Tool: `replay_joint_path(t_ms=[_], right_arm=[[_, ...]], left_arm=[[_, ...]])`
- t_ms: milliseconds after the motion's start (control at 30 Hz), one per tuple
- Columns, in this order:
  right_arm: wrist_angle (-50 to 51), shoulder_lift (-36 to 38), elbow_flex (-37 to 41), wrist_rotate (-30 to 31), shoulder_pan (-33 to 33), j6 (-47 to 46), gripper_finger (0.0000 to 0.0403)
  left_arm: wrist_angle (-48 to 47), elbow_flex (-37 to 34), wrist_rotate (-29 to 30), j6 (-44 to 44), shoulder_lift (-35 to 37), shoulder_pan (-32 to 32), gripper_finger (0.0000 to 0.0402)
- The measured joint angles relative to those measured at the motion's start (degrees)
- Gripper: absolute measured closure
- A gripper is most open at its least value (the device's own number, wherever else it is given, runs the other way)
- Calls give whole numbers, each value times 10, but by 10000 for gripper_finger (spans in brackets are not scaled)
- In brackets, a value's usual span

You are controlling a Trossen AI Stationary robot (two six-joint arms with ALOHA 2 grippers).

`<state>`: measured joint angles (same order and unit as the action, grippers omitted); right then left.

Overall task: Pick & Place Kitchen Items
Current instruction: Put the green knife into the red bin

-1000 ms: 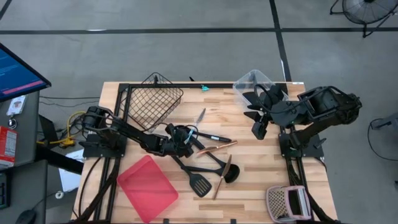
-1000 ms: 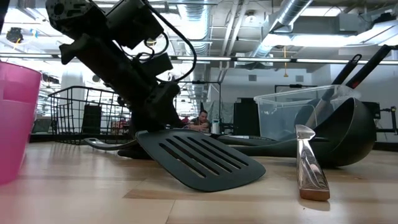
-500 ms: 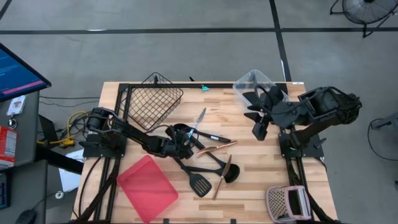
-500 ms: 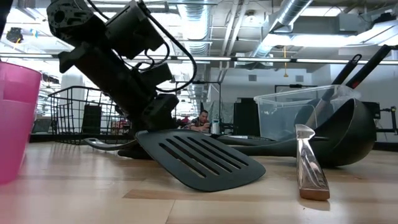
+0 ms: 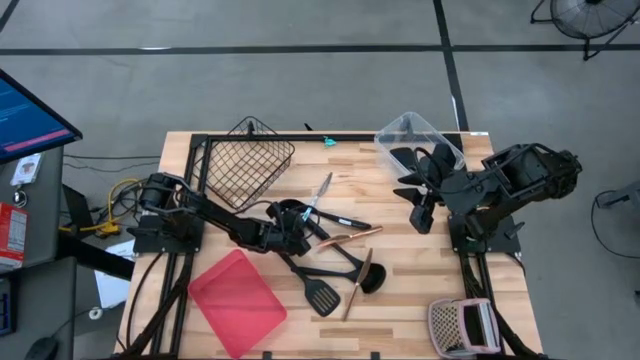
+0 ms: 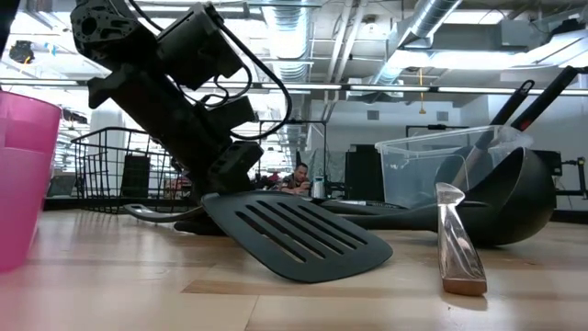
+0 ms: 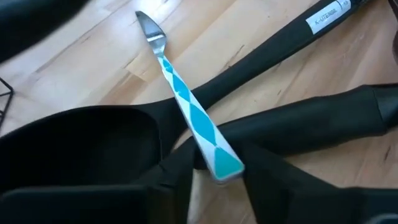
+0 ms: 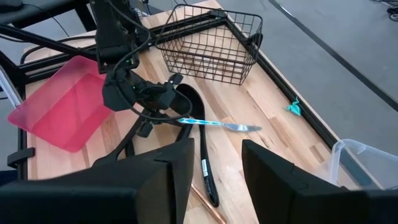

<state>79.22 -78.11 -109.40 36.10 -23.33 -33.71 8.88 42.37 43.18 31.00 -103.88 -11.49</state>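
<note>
Looking down, the left gripper [image 5: 296, 226] sits mid-table among the black utensils [image 5: 335, 268]; the right gripper [image 5: 422, 212] hovers beside the clear bin [image 5: 400, 130], apparently empty, jaws parted. Wrist view: left fingers [image 7: 180, 177] are closing on the blue-patterned knife's handle end.

Black utensils [image 5: 330, 262] piled mid-frame in high view: slotted turner [image 5: 322, 297] lowest, ladle [image 5: 371, 279] right of it w/ copper cutlery [image 5: 356, 283]. Blue-patterned knife [image 7: 189, 109] tilted up, handle between left claw's closing fingers.
</note>
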Motion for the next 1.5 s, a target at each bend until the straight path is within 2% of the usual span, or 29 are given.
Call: replay_joint_path(t_ms=[133, 200, 433, 700, 967, 1200, 1500], right_arm=[[0, 0, 0, 0, -4, -3, 271], [0, 0, 0, 1, -5, -8, 270], [0, 0, 0, 4, -4, -9, 270], [0, 0, 0, 4, -4, -9, 269], [0, 0, 0, 4, -4, -8, 269], [0, 0, 0, 4, -4, -4, 271], [0, 0, 0, 4, -4, -2, 271]], left_arm=[[-1, 0, -8, -1, 0, 2, 361], [-1, 0, -12, -4, 0, 2, 376], [-3, 0, -30, -5, 11, 2, 372], [-4, -1, -32, -52, 97, 2, 375], [-23, 0, -64, -99, 244, 2, 375], [-80, 0, -72, -134, 397, 2, 375], [-90, 0, -146, -142, 574, 2, 375]])
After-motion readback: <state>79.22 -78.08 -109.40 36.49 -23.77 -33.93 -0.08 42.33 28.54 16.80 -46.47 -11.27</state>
